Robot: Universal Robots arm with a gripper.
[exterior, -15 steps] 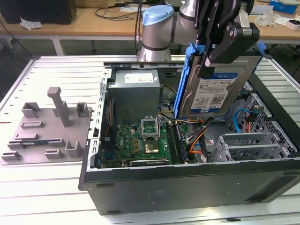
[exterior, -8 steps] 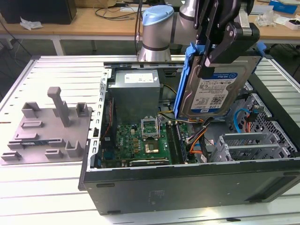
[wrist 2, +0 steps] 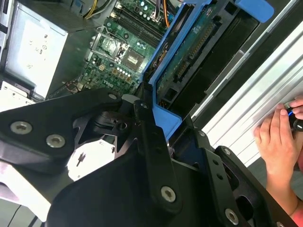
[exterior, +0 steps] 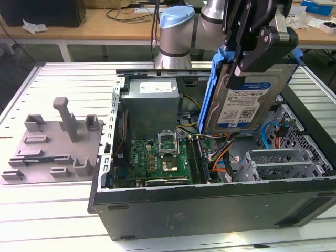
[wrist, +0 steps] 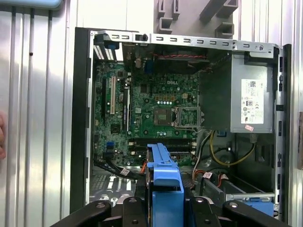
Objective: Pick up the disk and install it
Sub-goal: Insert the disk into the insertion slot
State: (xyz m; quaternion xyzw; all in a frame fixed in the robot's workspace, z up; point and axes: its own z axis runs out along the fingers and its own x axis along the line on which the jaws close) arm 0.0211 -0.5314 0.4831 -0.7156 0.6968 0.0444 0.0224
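Observation:
The disk, a silver drive with a white-and-blue label in a blue carrier bracket, hangs tilted on edge above the open computer case, over its right half in the exterior view. My gripper is shut on its upper part. In the second wrist view the disk's green circuit-board underside faces the camera, and the black fingers clamp the blue bracket. The first wrist view looks down past the bracket's edge into the case.
Inside the case are a grey power-supply box, a green motherboard and a metal drive cage. A grey plastic fixture lies on the slatted table at the exterior view's left. A person's hand rests beside the case.

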